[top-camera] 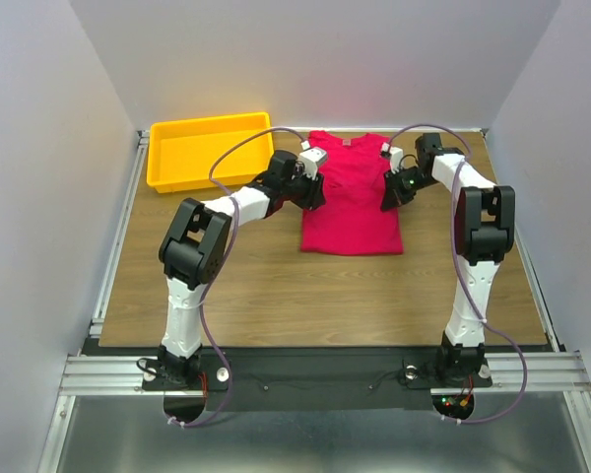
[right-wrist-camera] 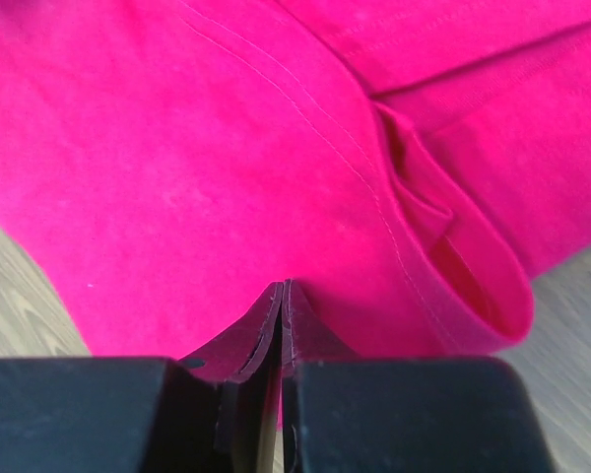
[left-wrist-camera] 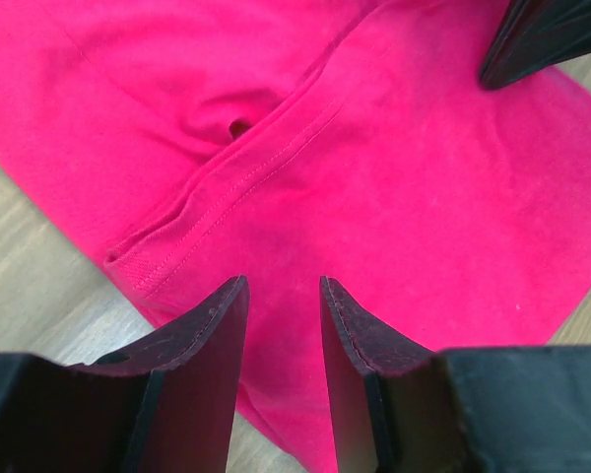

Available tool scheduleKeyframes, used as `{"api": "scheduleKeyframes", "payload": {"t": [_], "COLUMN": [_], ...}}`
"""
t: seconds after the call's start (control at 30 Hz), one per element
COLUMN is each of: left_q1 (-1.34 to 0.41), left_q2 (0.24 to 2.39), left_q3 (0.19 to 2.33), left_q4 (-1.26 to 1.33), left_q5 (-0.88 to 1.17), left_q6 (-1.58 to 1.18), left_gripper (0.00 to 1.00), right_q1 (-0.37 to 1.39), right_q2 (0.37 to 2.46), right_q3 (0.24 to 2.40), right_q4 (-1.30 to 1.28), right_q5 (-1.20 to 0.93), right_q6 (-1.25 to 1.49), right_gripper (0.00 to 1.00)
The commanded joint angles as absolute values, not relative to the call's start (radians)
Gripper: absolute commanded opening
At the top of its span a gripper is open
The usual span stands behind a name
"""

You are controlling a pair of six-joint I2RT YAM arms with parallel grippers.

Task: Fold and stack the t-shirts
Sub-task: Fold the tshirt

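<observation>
Crimson-pink t-shirt [top-camera: 353, 202] lies spread but creased on the table [top-camera: 276, 286], collar toward twelve o'clock. Left gripper [left-wrist-camera: 284, 286], at its nine o'clock edge, has jaws parted over cloth; right gripper [right-wrist-camera: 282, 288], at three o'clock, is pressed closed.

Two arms, one livery: the left arm [top-camera: 182, 296] and right arm [top-camera: 468, 291] wear white shells on their long links and glossy black housings at the joints. A thin lilac cable [top-camera: 238, 146] loops outside each. A small white camera block [top-camera: 313, 158] sits on the left wrist; a green light [top-camera: 408, 180] glows on the right. The left gripper [left-wrist-camera: 284, 286] and right gripper [right-wrist-camera: 281, 286] have matte black bodies and dark, tapering fingers with scuffed, grained inner faces.
</observation>
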State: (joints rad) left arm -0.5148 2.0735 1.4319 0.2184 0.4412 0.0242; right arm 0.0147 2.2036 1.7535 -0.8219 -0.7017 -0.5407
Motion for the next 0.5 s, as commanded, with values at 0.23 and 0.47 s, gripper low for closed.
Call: {"api": "scheduleKeyframes", "payload": {"t": [0.23,0.47], "left_q1": [-0.512,-0.512], "left_q2": [2.115,2.144], "left_q3": [1.443,1.468], "left_q4": [0.213,0.192], "left_q5": [0.382,0.338], "left_q6": [0.006,0.018], "left_gripper": [0.46,0.47], "right_q1": [0.005,-0.028], "right_q2": [2.181,2.181], "right_q3": [1.766,1.81], "right_q4": [-0.782,-0.735], "right_q5": [-0.565,-0.482], "right_q6": [-0.483,-0.414], "right_gripper": [0.06,0.04]}}
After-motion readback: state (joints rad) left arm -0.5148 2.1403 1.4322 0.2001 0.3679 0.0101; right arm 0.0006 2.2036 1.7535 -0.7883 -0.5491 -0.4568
